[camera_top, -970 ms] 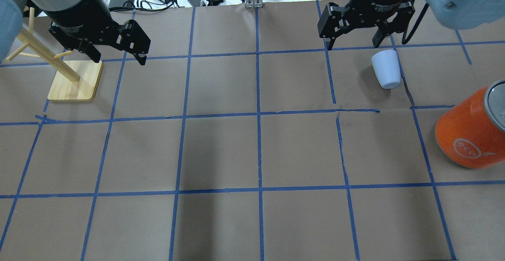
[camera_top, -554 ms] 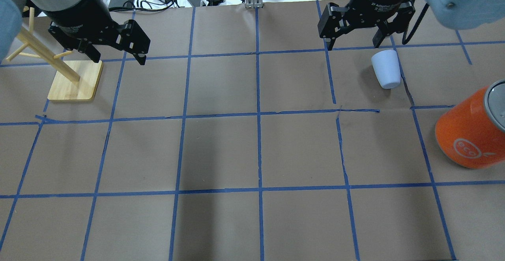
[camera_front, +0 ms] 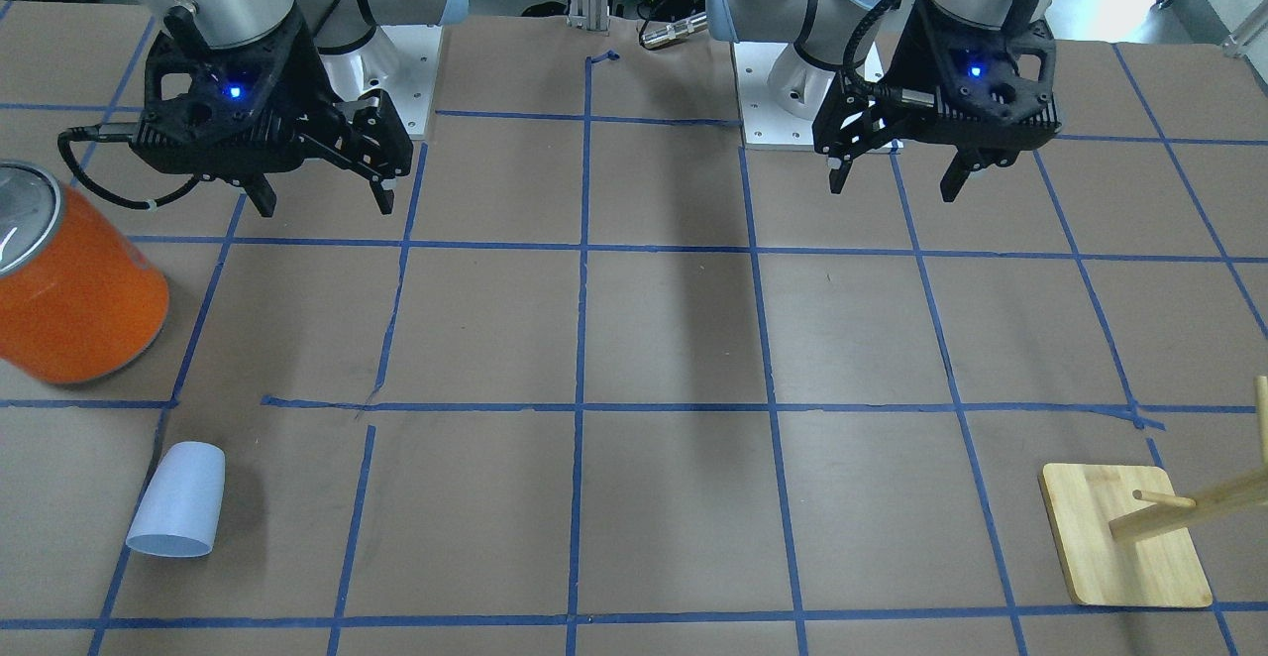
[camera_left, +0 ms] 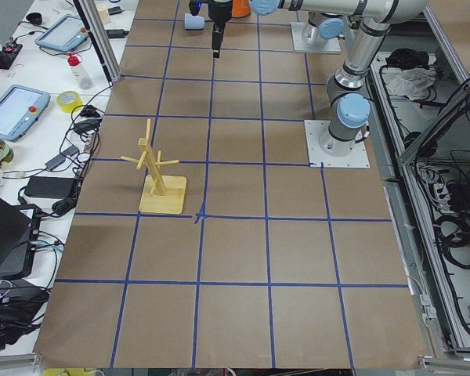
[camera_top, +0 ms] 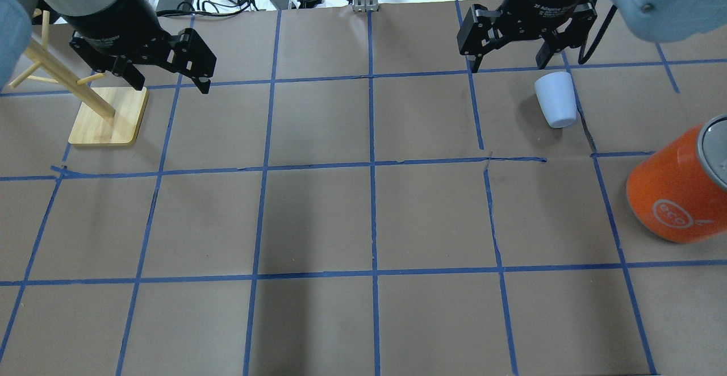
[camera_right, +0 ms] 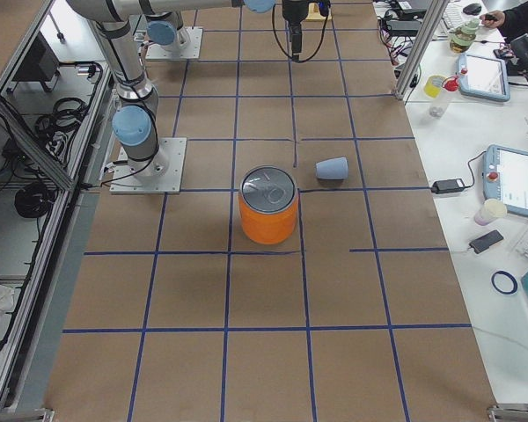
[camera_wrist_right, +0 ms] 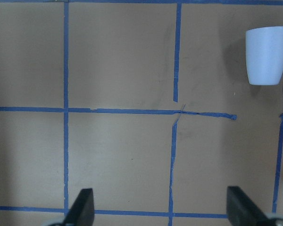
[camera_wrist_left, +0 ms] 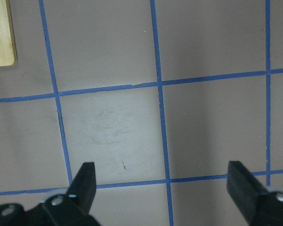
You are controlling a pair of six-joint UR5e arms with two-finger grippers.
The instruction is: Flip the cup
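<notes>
Since the earlier overhead frames, neither gripper has moved; nothing else has shifted, so the flip has not begun. Nearest stands the orange can (camera_top: 676, 194), upright and well apart from the cup (camera_top: 555, 100). The cup lies on its side on the brown paper, wider end away from the robot, untouched. Beyond it the right gripper hangs above the table, fingers spread and empty, the cup off to one side of them. The left gripper (camera_top: 170, 87), likewise spread and empty, hovers beside the wooden peg stand (camera_top: 108, 117).
</notes>
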